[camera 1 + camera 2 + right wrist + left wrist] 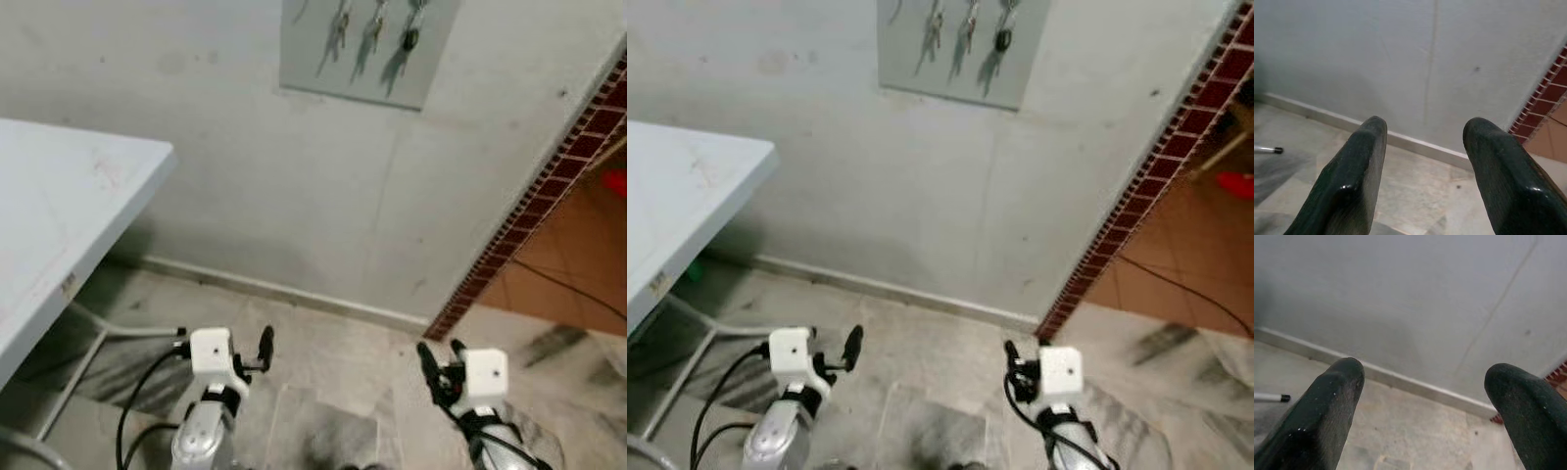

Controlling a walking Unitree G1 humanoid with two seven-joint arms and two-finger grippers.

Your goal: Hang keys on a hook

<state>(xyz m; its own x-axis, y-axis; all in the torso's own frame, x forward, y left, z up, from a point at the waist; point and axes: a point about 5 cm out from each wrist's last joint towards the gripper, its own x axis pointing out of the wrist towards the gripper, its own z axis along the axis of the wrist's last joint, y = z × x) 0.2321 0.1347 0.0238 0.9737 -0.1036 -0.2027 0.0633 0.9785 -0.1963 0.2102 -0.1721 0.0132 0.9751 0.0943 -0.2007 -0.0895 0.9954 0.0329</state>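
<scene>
Plaster wall (294, 176), pale grey and lightly stained, is seen straight ahead, with a thin vertical crack line running down it. High on this wall a grey panel (358, 73) is mounted, and three bunches of keys (377, 29) are observed hanging on it side by side; the hooks themselves are too small to be made out. A light skirting strip (284, 291) is noted where wall meets floor. The floor (323, 352) is of mottled grey stone tile. At the robot's left a white table (59, 215) is recorded, its corner near the wall and its metal leg frame (98, 338) resting on the tiles below. At the right the wall ends in a dark red patterned tile edge (549, 186), beyond which an orange-brown tiled floor (578, 264) with a black cable (573, 291) lying across it is seen, and a red object at the far edge cannot be identified.

Left gripper (1425, 396) is held low above the floor, pointed toward the base of the wall, its fingers (1327, 416) spread wide with nothing between them. Right gripper (1425, 161) is held likewise at the other side, its fingers (1498, 181) set apart and empty. Both are well below and apart from the keys.
</scene>
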